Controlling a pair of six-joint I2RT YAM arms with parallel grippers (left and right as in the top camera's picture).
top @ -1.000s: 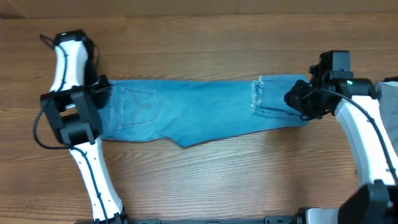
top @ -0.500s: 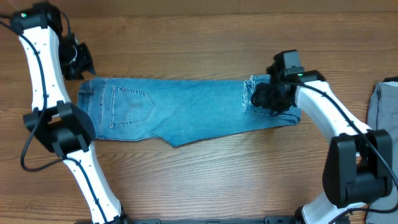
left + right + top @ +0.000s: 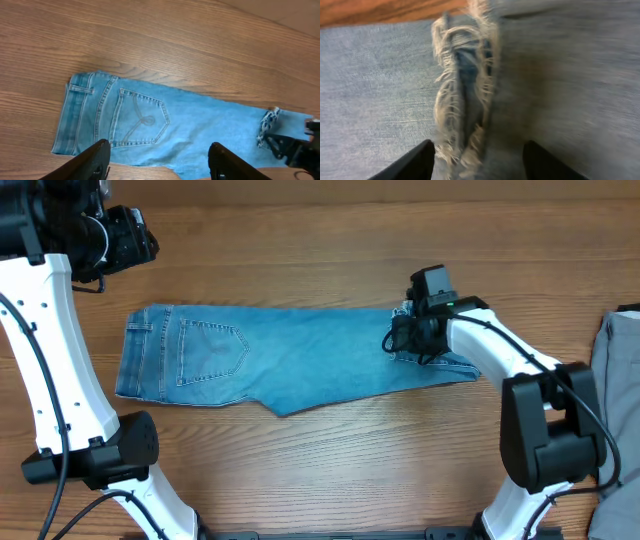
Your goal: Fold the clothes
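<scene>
- Overhead view: the pair of light blue denim jeans [image 3: 300, 360] lies flat on the brown wooden table [image 3: 320, 240], stretched from 9 o'clock to 3 o'clock across the middle of the frame.
- I see the waistband [image 3: 135, 360] at the 9 o'clock end, with the stitched back pocket [image 3: 212, 350] face up just beside it on the 3 o'clock side.
- The lower edge of the jeans dips to a blunt corner towards 6 o'clock, left of centre.
- The frayed hem [image 3: 403, 318] sits near the 3 o'clock end, lying on top of more denim that runs a little further that way.
- My left gripper [image 3: 130, 242] is up at 10 o'clock, off the cloth and well apart from the jeans.
- On the left wrist camera its two black fingers [image 3: 97, 160] stand wide apart with nothing between them; the waistband and pocket show below.
- My right gripper [image 3: 402, 340] is right over the frayed hem.
- On the right wrist camera its fingers [image 3: 410, 162] are spread, one on either side of the frayed strip. They are not closed on it. The picture is blurred, so I cannot tell whether they touch the cloth.
- A plain grey garment [image 3: 615, 355] lies at the 3 o'clock edge of the overhead frame, well apart from the jeans.
</scene>
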